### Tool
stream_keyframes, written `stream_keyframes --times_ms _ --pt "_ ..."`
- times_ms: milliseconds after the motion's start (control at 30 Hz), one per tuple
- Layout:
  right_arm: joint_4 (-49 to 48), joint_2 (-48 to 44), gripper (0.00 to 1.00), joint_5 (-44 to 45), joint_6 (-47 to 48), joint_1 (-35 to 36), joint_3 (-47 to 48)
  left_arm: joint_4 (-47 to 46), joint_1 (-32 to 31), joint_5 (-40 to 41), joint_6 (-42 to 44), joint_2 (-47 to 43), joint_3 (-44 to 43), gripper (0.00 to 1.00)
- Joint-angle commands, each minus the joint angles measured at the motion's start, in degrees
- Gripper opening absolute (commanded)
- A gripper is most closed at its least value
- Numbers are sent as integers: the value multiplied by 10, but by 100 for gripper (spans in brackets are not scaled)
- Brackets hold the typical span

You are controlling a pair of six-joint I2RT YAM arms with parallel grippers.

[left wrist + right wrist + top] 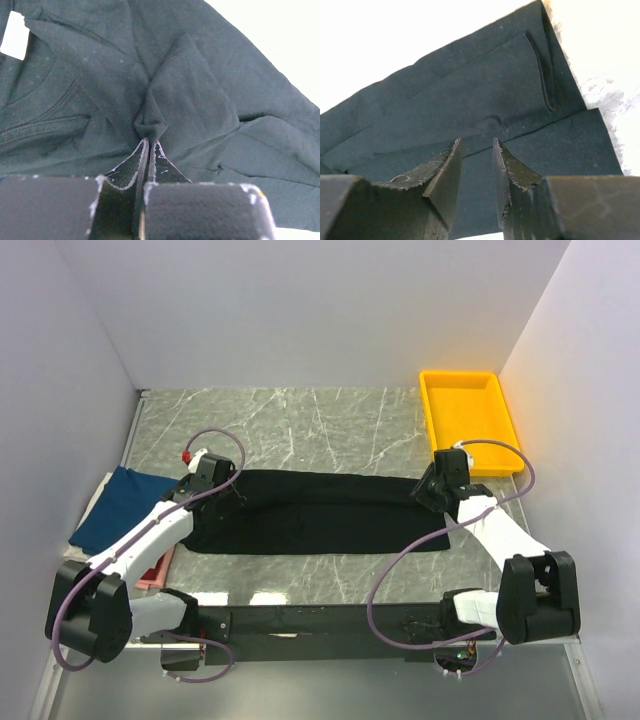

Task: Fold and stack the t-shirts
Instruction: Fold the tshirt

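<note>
The left arm (150,535) hides most of the pink t-shirt (157,570) and part of the navy-blue t-shirt (118,505), and the bench (395,40) glares white in wrist views.

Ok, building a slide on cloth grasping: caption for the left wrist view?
Left fingers pinched shut on a raised fold of the black t-shirt, white neck label at upper left.

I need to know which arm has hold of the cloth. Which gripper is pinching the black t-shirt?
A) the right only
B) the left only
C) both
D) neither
B: the left gripper is closed on a puckered tuft of the black t-shirt, while the right gripper stands with its fingers parted above the cloth and nothing clamped between them.
</note>
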State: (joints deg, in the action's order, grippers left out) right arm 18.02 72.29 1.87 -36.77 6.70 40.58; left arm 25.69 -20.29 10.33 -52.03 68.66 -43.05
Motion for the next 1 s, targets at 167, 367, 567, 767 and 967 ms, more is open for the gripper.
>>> stream_keyframes --times_ms 167,367,567,767,967 --pt "14 -8 42 27 14 -4 29 2 -2 0 -11 -27 20 0" --pt "10 42 45 2 18 -55 38 -5 -3 -5 -11 -37 31 1" --pt "10 72 48 -68 19 -104 59 -12 -2 -12 -8 -35 33 0" --pt "-9 88 48 -65 8 -107 46 -11 -2 -7 -1 -39 33 0" --pt "-22 110 37 -69 7 -110 40 -10 -2 -6 5 -32 26 0"
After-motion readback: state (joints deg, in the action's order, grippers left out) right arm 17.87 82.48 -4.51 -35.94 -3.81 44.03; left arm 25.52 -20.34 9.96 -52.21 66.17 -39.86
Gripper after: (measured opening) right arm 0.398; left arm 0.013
